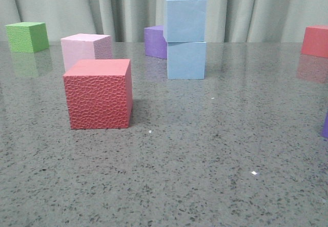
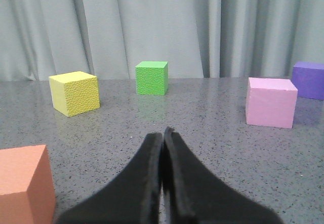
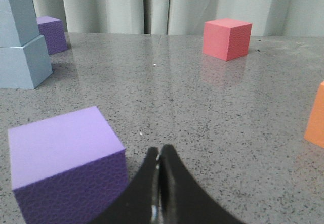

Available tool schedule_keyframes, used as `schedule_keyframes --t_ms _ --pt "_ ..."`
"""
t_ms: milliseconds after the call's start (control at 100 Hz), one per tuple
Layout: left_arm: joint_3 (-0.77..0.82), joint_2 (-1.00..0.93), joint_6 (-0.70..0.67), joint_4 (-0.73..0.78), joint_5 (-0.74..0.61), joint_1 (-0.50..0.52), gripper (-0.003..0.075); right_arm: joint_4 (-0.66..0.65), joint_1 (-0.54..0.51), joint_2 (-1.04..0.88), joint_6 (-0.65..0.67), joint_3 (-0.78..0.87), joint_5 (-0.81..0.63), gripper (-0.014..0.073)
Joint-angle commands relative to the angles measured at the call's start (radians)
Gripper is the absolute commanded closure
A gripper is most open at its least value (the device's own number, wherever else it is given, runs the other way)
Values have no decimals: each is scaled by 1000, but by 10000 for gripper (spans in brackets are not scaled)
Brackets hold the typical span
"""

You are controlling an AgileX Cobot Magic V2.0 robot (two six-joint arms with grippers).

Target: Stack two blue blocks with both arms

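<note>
Toward the far edge of the desk (image 1: 215, 150), a little right of the middle, I see the two blue blocks stacked: the upper blue block (image 1: 185, 20) sits on the lower blue block (image 1: 186, 60), so the pair's long axis stands upright. The upper one is shifted slightly left and turned a touch against the lower, its left edge overhanging. Both rest flat, with one broad face toward the front camera.

Just behind the stack on its left is a purple cube (image 1: 155, 41), partly hidden by it. Farther left lies a pale pink cube (image 1: 86, 49), with a red cube (image 1: 98, 94) in front of it and nearer my front camera. A green cube (image 1: 27, 36) sits near the far left corner, and another red cube (image 1: 315, 41) near the far right edge.

My left gripper (image 2: 163, 133) has its fingers pressed together with nothing between them; the stack does not show in its wrist view. My right gripper (image 3: 159, 155) is likewise closed and empty, hanging just beside a second purple cube (image 3: 66, 163), with the blue stack well apart from it, across bare desk
</note>
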Motion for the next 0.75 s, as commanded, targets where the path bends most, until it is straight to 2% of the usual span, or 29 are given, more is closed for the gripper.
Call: schedule_keyframes --t_ms 0,740 --pt "43 -32 -11 -9 -85 -2 739 3 -4 -20 -8 -2 -137 715" --pt "43 -32 -11 -9 -85 -2 739 3 -4 -20 -8 -2 -143 715"
